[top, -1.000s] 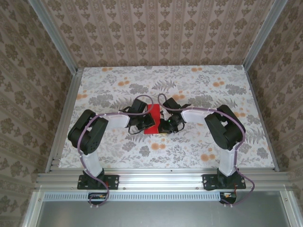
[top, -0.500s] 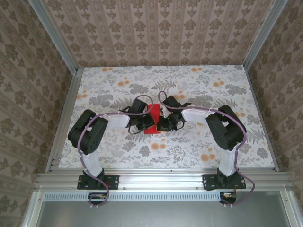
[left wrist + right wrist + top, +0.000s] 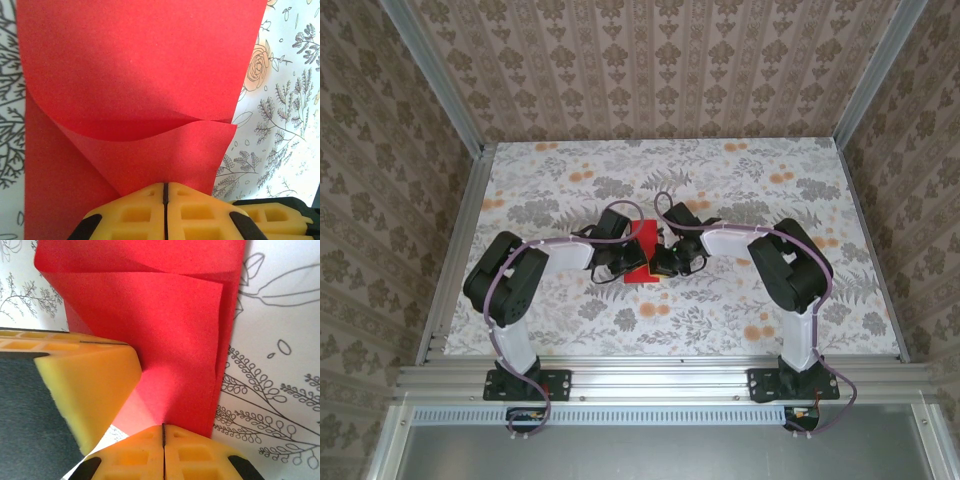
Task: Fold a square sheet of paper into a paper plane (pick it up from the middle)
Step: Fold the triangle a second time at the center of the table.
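Part-folded square sheet of paper (image 3: 643, 248) with its flap curling up, in the middle of the counter (image 3: 770, 320), long axis running away from the arm bases. The left hand (image 3: 166, 186) and right hand (image 3: 163, 429) flank it, each pressed together and pinching an edge, neither nearer.

The left arm (image 3: 510, 285) and the right arm (image 3: 798, 270) are each built of bulky black joint housings joined by smooth white link shells (image 3: 517, 345). A thin purple cable (image 3: 560, 243) runs along each arm, looping at the wrist. Each stands on a black base block (image 3: 510, 380). The yellow moulded left fingers (image 3: 130, 215) and the yellow moulded right fingers (image 3: 200, 455) have rectangular recesses and black corner inserts (image 3: 85, 227).
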Controlling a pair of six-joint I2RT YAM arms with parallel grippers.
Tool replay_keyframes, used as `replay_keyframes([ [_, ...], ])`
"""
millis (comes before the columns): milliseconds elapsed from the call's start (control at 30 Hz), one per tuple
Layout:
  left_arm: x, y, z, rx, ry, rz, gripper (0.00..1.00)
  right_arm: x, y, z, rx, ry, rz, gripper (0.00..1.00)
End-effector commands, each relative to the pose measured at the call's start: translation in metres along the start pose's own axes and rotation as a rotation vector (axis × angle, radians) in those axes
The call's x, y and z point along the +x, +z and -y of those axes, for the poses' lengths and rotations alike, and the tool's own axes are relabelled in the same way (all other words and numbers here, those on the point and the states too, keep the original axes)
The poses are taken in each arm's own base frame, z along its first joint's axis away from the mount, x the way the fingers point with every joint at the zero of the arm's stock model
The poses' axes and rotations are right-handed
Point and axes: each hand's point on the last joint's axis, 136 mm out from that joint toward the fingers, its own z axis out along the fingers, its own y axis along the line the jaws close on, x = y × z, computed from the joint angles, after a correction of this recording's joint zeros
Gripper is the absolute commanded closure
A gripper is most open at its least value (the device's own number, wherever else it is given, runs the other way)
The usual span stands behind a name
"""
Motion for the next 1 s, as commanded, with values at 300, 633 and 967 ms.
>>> replay_keyframes([
  [300, 0.021, 0.011, -0.047, -0.167, -0.043, -0.065, 0.92, 0.050, -0.009, 0.040, 0.114, 0.047, -0.105, 0.92],
  [633, 0.018, 0.011, -0.044, -0.163, -0.033, -0.065, 0.92, 0.052, -0.014, 0.048, 0.130, 0.068, -0.096, 0.92],
  [967, 0.019, -0.006, 0.019, 0.045, 0.054, -0.071, 0.86, 0.048, -0.004, 0.055, 0.144, 0.145, -0.089, 0.94],
])
